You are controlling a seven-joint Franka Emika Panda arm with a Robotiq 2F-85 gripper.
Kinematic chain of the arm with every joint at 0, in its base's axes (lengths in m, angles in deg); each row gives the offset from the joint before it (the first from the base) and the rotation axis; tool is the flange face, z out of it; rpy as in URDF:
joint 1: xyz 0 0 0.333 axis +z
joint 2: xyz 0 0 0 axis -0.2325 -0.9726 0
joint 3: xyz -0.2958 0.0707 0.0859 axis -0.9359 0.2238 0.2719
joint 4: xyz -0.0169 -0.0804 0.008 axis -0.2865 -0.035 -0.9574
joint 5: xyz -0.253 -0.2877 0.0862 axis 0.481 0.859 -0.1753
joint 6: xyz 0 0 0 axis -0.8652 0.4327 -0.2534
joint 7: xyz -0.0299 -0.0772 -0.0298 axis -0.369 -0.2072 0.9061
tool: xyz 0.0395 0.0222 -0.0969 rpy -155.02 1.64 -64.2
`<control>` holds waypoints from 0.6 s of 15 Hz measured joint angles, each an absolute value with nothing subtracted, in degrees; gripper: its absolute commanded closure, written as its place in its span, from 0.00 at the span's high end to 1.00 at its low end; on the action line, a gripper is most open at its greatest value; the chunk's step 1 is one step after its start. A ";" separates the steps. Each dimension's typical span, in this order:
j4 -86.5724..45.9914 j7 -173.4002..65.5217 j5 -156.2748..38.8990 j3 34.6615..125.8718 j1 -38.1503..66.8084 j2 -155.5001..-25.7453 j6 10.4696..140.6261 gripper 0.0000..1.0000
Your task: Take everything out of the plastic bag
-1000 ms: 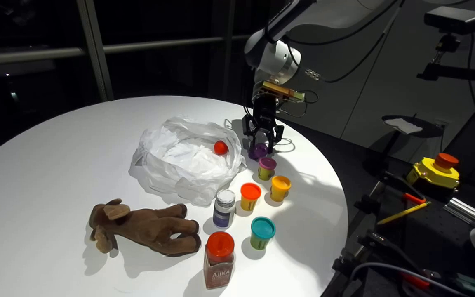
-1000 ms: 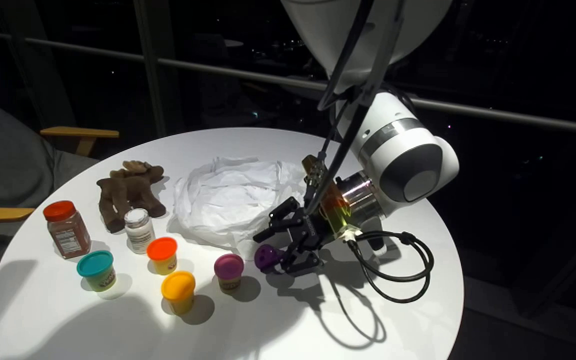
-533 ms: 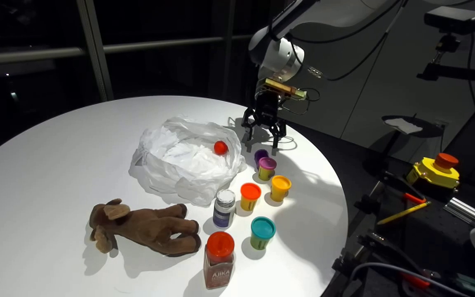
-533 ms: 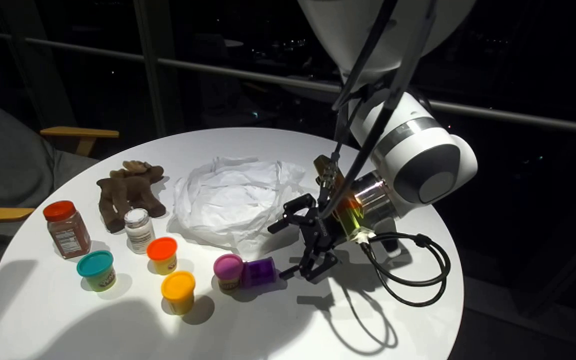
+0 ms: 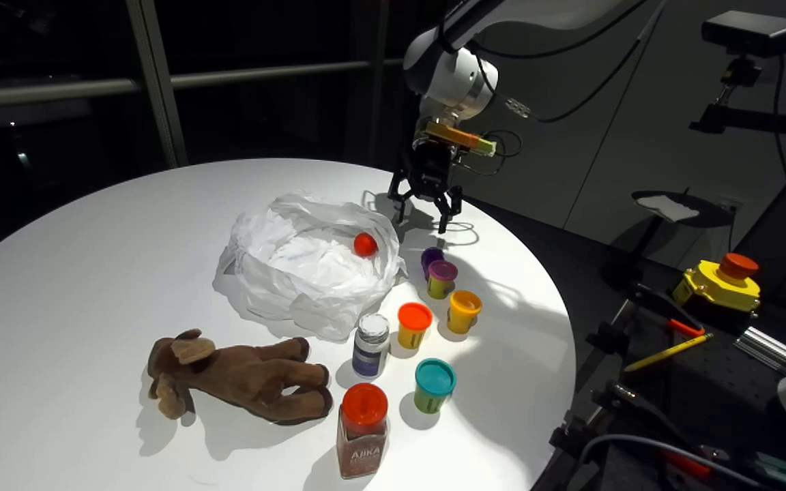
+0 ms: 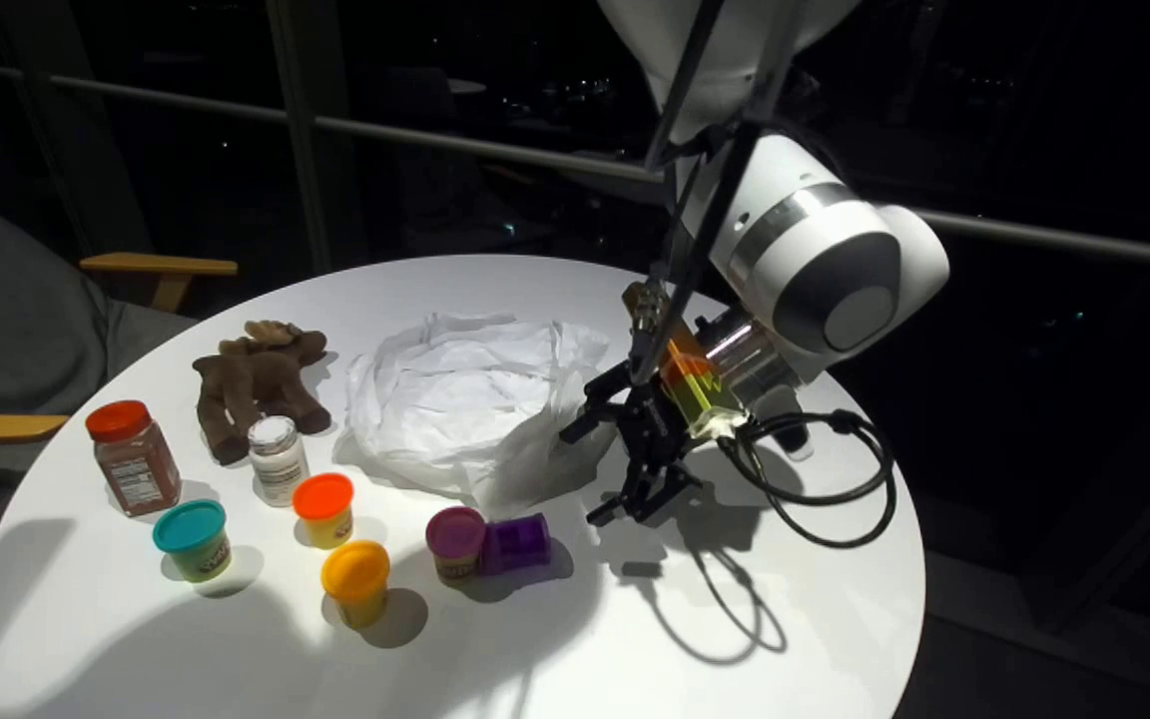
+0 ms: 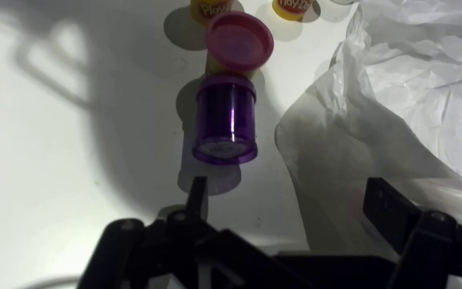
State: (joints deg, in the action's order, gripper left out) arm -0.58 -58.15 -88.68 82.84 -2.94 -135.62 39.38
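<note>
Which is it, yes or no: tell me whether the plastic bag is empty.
No, in an exterior view a round red object shows inside the plastic bag, near its side wall.

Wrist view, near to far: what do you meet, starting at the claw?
Open claw → purple container → magenta-lidded cup → yellow Play-Doh cup just behind it. Left out, depth order unclear: plastic bag, second Play-Doh cup.

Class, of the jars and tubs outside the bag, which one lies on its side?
The translucent purple jar, right beside the magenta-lidded Play-Doh tub; all the others stand upright.
</note>
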 measured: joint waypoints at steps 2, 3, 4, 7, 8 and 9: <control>-1.85 -59.97 -86.83 82.23 0.04 -132.82 43.21 1.00; -2.73 -61.31 -85.62 81.94 1.74 -131.09 44.84 1.00; -3.70 -62.90 -84.18 81.55 3.62 -129.19 46.29 1.00; -6.55 -67.99 -78.89 79.96 9.35 -123.79 49.65 1.00; -7.50 -69.85 -76.78 79.34 11.25 -122.23 50.74 1.00; -8.47 -71.73 -74.51 78.74 13.07 -120.85 51.80 1.00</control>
